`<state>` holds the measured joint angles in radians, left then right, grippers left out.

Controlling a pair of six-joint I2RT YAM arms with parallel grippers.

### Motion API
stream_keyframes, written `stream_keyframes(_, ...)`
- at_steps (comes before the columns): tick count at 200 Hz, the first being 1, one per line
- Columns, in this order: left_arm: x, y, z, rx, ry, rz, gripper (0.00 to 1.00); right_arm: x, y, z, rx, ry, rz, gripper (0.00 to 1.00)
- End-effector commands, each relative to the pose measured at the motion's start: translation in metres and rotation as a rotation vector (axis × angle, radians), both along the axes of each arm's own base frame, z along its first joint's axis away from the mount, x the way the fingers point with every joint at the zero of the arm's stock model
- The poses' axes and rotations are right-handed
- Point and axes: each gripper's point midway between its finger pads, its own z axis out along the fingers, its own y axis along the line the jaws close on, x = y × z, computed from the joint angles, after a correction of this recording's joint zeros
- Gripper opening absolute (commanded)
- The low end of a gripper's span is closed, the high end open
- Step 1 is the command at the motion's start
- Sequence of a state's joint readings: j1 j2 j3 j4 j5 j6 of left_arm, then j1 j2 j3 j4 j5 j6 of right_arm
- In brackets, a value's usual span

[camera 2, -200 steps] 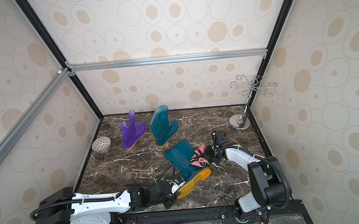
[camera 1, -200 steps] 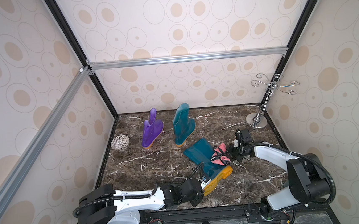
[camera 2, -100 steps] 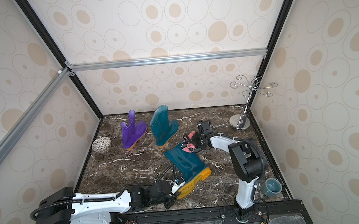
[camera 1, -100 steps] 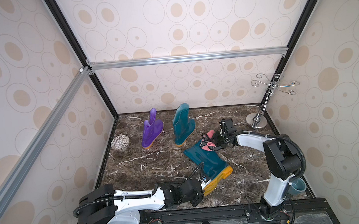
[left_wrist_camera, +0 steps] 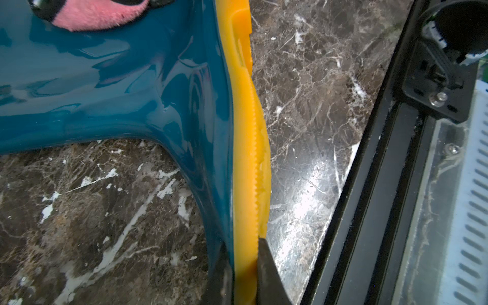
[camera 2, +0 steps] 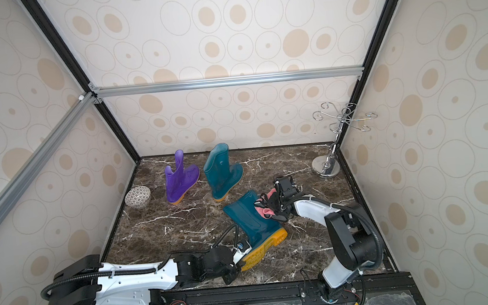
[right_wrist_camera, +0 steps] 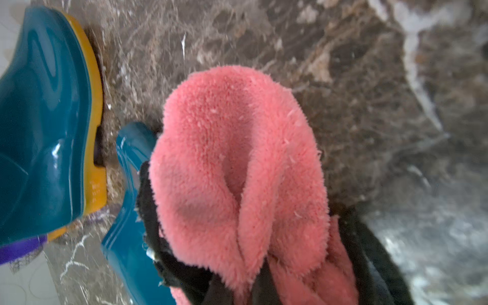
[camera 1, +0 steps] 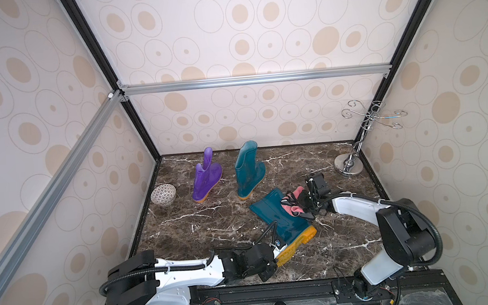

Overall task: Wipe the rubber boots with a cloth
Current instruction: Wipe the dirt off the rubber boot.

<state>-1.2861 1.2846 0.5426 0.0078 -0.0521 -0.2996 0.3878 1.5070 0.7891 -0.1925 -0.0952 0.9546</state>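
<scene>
**A:** Left tool [left_wrist_camera: 244,274], what state?

**B:** Drawn together, clamped on the yellow sole [left_wrist_camera: 248,158] of the lying teal boot [camera 1: 280,219]. One finger sits on the tread side and one on the teal side, at the sole's near-left end.

**A:** And how is that boot placed?

**B:** It is on its side on the table [camera 1: 212,221], right of centre. The shaft points far-left and the sole faces near-right.

**A:** Right tool [camera 1: 306,205]?

**B:** Closed on the cloth [camera 1: 293,203]. The wrist view shows bunched pink pile with black edging [right_wrist_camera: 148,200] between dark fingers [right_wrist_camera: 369,253].

**A:** Where does the cloth meet the boot?

**B:** On the right flank of the shaft, up towards the opening. The left wrist view shows pink fluff [left_wrist_camera: 100,15] lying on the glossy teal.

**A:** The other boots?

**B:** Both stand upright at the far side, apart from the tools. The upright teal boot [camera 1: 248,170] is near centre and the purple boot [camera 1: 206,178] is just left of it.

**A:** Anything else further out?

**B:** A patterned bowl [camera 1: 163,194] by the left wall, and a chrome wire stand [camera 1: 349,165] in the far-right corner.
</scene>
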Motion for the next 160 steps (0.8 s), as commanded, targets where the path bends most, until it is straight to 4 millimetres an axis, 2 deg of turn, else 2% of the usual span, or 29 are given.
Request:
stream_keyframes(1, -0.003, 0.010, -0.019, 0.060, 0.019, 0.008, 0.00, -0.061, -0.020, -0.022, -0.056, 0.139, 0.008, 0.00)
stream_keyframes(18, -0.002, 0.010, -0.019, 0.058, 0.014, 0.009, 0.00, -0.087, -0.037, -0.022, -0.095, 0.147, 0.011, 0.00)
stream_keyframes(40, -0.001, 0.010, -0.019, 0.065, 0.013, 0.005, 0.00, -0.105, -0.042, -0.001, -0.094, 0.116, 0.044, 0.00)
stream_keyframes(73, -0.002, 0.009, -0.018, 0.063, 0.011, 0.003, 0.00, -0.107, -0.032, 0.031, -0.045, 0.041, 0.106, 0.00)
stream_keyframes(90, -0.002, 0.010, -0.019, 0.065, 0.012, 0.004, 0.00, -0.100, -0.027, 0.038, -0.053, 0.032, 0.126, 0.00)
stream_keyframes(116, -0.002, 0.010, -0.020, 0.065, 0.016, 0.002, 0.00, -0.088, -0.017, 0.023, -0.043, 0.052, 0.133, 0.00)
stream_keyframes(128, -0.002, 0.010, -0.020, 0.065, 0.015, 0.002, 0.00, -0.077, -0.007, 0.015, -0.026, 0.046, 0.147, 0.00)
stream_keyframes(160, -0.004, 0.009, -0.021, 0.066, 0.021, -0.003, 0.00, -0.032, 0.014, 0.017, -0.004, -0.012, 0.143, 0.00)
